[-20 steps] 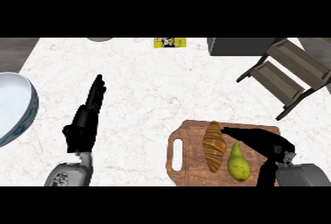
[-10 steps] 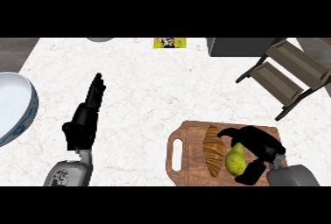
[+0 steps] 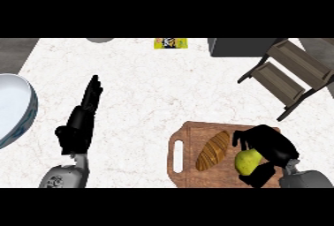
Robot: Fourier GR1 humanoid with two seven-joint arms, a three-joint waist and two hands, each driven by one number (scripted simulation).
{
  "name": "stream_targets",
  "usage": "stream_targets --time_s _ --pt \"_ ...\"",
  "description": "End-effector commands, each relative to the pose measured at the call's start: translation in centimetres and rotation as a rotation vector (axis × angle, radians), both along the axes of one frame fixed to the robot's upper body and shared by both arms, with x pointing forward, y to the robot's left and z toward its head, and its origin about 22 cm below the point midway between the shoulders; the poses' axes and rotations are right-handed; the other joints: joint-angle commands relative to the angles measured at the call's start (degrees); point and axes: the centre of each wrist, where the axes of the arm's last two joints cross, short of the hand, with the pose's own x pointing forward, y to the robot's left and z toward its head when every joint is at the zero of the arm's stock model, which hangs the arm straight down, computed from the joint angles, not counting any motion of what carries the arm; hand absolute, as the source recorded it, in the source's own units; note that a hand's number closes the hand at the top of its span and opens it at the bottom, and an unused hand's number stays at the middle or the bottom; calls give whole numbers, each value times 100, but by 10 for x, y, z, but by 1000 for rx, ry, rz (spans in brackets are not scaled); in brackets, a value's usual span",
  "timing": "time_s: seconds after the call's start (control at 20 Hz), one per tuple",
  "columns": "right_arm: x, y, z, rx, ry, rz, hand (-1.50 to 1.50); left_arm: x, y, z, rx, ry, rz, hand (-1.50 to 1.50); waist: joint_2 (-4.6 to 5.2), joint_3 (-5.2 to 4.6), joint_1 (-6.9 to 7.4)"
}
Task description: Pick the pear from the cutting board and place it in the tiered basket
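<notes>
Head view: my right hand (image 3: 272,148) is curled around the pear (image 3: 248,161), fingers over its top and thumb below it, and the pear sits on the wooden cutting board (image 3: 189,145) at the lower right of the bench (image 3: 163,88), just beside a croissant (image 3: 213,151). My left hand (image 3: 78,126) rests released on the bench at the left, fingers straight and holding nothing, near a large white bowl (image 3: 14,106) at the left edge. The tiered basket (image 3: 287,73) stands at the upper right, well apart from the pear.
</notes>
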Motion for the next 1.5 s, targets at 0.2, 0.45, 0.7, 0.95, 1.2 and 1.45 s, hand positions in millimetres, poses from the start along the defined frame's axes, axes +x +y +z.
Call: stream_targets --time_s 0.2,0.45,0.7,0.95,1.2,1.45 --pt "-11 -74 139 -364 -283 183 150 7 10 -3 9 11 41 0 -28 5 -243" --pt "-25 -100 216 -304 -421 81 150 -9 0 -4 2 24 13 0 -22 13 -111" --pt "-50 -115 282 -223 -536 -18 150 -8 5 -2 10 -1 31 0 -24 8 -94" --pt "-74 -131 341 -118 -595 -72 150 -7 5 -10 -1 21 13 0 -11 5 -60" --pt "-83 -153 419 -75 -628 -139 150 9 8 -1 -10 0 -3 0 30 -5 70" --pt "-67 -165 437 27 -577 -196 150 12 -19 4 1 -9 -30 0 53 -2 155"
